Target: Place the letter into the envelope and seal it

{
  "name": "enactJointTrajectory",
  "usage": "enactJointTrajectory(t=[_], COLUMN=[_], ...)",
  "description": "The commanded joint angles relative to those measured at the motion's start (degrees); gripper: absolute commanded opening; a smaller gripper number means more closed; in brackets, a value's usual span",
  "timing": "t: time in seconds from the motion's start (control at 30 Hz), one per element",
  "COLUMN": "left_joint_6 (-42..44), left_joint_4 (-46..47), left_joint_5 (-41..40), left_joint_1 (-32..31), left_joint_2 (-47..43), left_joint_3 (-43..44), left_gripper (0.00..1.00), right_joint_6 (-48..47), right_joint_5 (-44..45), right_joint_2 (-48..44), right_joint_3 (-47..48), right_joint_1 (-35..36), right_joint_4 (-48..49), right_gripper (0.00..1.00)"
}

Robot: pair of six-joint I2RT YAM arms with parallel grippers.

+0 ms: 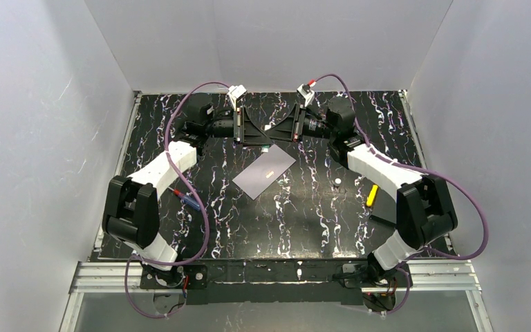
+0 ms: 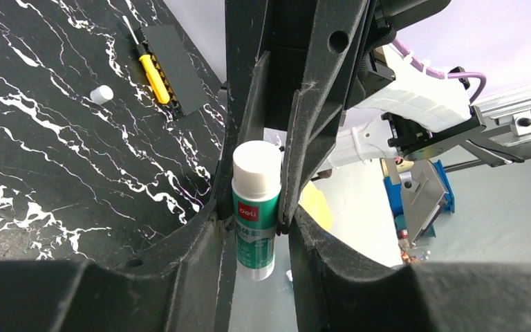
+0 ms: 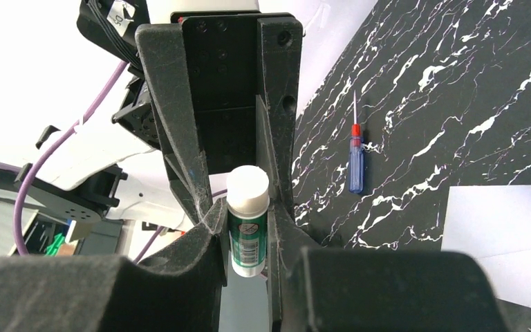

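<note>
Flat on the black marbled table point(image 1: 297, 221), set cornerwise: the envelope point(image 1: 263, 171), pale lavender-grey and with a small cream-yellow patch on its face. Impossible to tell from above whether the flap is open or folded down. Just beyond the envelope's far corner and raised off the surface, the left gripper point(image 2: 254, 228) and the right gripper point(image 3: 247, 225), facing each other tip to tip. Between them a glue stick point(image 2: 256, 207), green-labelled with a white end, pinched by both at once. Left fingers point(image 2: 180, 256) narrowed onto the labelled barrel, pressing it from either side. Right fingers point(image 3: 318, 270) drawn in just as tight on the same barrel, with the white end showing past the tips in each wrist view. Seen from the right wrist, one corner of the envelope low at the side, below the held stick and apart from it. On the left arm's side of the envelope, well apart from it, a blue screwdriver point(image 1: 188, 199) with a red collar, lying on the marble. On the right arm's side, near the envelope, a small white cap point(image 1: 336, 182) standing alone. Farther out from the envelope on that same side, a yellow screwdriver point(image 1: 372, 196) lying against the edge of a flat black rectangle point(image 2: 176, 55).
</note>
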Motion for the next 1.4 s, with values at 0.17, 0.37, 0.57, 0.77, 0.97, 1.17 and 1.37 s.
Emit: enactJointTrajectory(t=[0.17, 0.37, 0.57, 0.77, 0.97, 1.17, 1.37], left_joint_6=[-1.46, -2.14, -2.84, -5.18, -5.76, -6.46, -6.41], left_joint_4=[2.46, 2.66, 2.75, 2.89, 2.88, 2.80, 2.79], left_joint_5=[1.31, 0.05, -3.31, -7.65, -10.47, -9.04, -6.76], left_joint_1=[-0.72, -0.76, -0.73, -0.69, -0.63, -0.60, -0.60], left_joint_2=[0.72, 0.89, 1.34, 2.48, 2.05, 2.42, 2.11], left_joint_3=[2.55, 3.47, 3.14, 1.68, 1.06, 1.34, 0.94], left_gripper=[0.00, 0.00, 0.00, 0.00, 0.00, 0.00, 0.00], right_joint_6=[-0.79, 3.49, 7.39, 3.06, 3.51, 4.12, 2.47], right_joint_5=[15.84, 20.37, 19.42, 25.76, 28.18, 29.12, 29.49], right_joint_2=[-4.53, -6.92, -6.06, -8.68, -10.86, -10.80, -8.28], right_joint_3=[2.33, -1.53, -2.18, -2.73, -3.95, -4.67, -3.35], right_joint_1=[0.58, 0.58, 0.83, 0.95, 0.97, 0.93, 0.93], right_joint_4=[-6.88, -3.30, -3.07, -9.40, -12.39, -11.13, -10.62], right_gripper=[0.53, 0.61, 0.50, 0.66, 0.64, 0.46, 0.37])
